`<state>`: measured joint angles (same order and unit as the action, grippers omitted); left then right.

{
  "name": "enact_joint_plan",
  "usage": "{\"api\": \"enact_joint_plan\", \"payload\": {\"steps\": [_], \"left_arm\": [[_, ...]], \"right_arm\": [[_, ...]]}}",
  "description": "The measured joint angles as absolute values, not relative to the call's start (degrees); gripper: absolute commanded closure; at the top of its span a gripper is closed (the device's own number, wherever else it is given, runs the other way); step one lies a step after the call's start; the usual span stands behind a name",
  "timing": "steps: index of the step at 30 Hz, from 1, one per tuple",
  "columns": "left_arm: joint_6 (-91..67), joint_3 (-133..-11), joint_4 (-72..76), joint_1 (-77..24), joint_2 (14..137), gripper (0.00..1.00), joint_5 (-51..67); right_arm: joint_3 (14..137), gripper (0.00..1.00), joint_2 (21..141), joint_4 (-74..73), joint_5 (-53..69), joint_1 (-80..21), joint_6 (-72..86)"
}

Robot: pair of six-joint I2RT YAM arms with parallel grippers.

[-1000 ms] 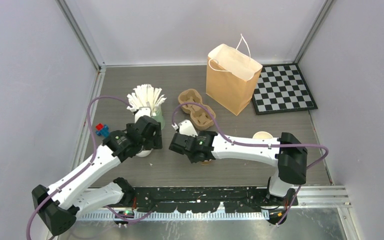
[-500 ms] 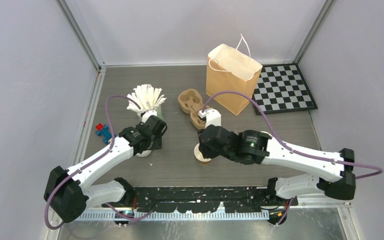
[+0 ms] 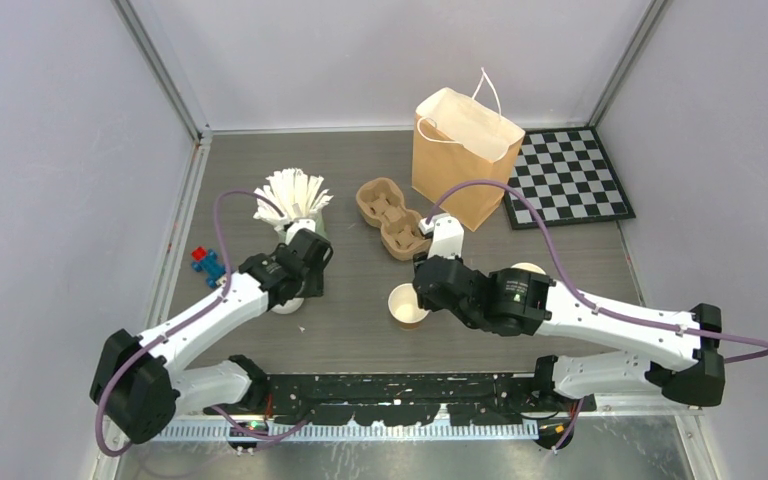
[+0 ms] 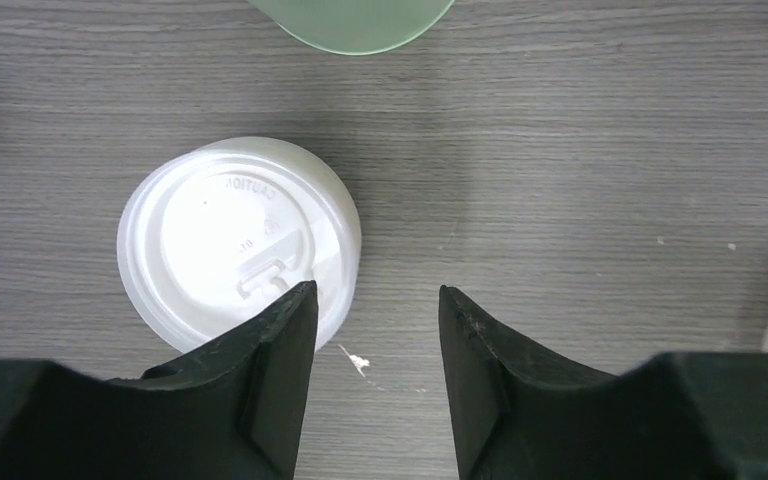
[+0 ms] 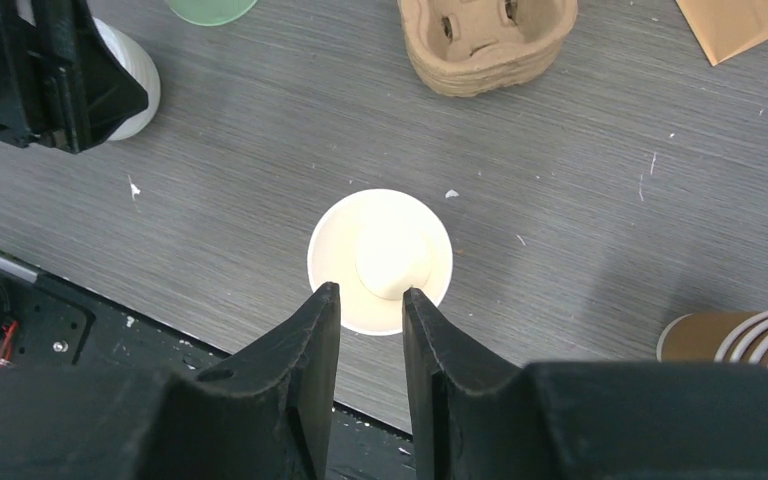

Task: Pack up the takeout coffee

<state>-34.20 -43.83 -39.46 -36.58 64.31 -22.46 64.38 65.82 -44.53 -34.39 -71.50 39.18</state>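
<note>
Standing upright and lidless on the table (image 5: 580, 200), the cup (image 5: 380, 260) sits under our right gripper (image 5: 370, 292), jaws slightly parted and empty. Our left gripper (image 4: 377, 293) hovers half open, holding nothing, beside the white lids (image 4: 230, 235), we judge to fetch one.

- Bench (image 3: 360, 335): dark grey wood grain, with small white flecks.
- Brown paper bag (image 3: 465, 160): upright and open at the back, white cord handles.
- Checkerboard (image 3: 568, 178): flat, just right of the bag.
- Pulp cup carrier (image 3: 392, 215): near the bag's left front.
- Green cup (image 3: 315, 235): filled with white flat sticks (image 3: 290, 195).
- Red-and-blue toy (image 3: 203, 262): near the left wall.
- Stack of brown cups (image 5: 735, 335): lidless, nested.
- Stack of white lids (image 4: 230, 240): near the green cup.
</note>
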Motion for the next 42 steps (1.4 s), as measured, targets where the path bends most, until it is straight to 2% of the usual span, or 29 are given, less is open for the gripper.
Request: {"api": "enact_joint_plan", "payload": {"steps": [8,13,20,32,42], "left_arm": [[-33.45,-44.03,-38.81,-35.44,70.52,0.62,-24.71],[-32.95,-44.03,-37.80,-35.07,70.78,0.75,-24.88],[-32.69,-44.03,-37.47,-34.74,71.05,0.81,-24.84],[-32.71,-44.01,-37.43,-34.33,71.05,0.88,-24.60],[-32.73,-43.66,-36.75,-33.98,71.11,0.87,-24.47]], "right_arm": [[63.18,0.65,62.70,-43.79,-34.68,-71.50,39.38],[62.57,0.66,60.93,-44.07,-34.79,-71.50,39.46],[62.02,0.66,60.34,-44.69,-35.14,-71.50,39.64],[61.10,0.66,60.27,-45.01,-35.14,-71.50,40.69],[60.82,0.66,59.00,-45.10,-35.18,-71.50,40.91]]}}
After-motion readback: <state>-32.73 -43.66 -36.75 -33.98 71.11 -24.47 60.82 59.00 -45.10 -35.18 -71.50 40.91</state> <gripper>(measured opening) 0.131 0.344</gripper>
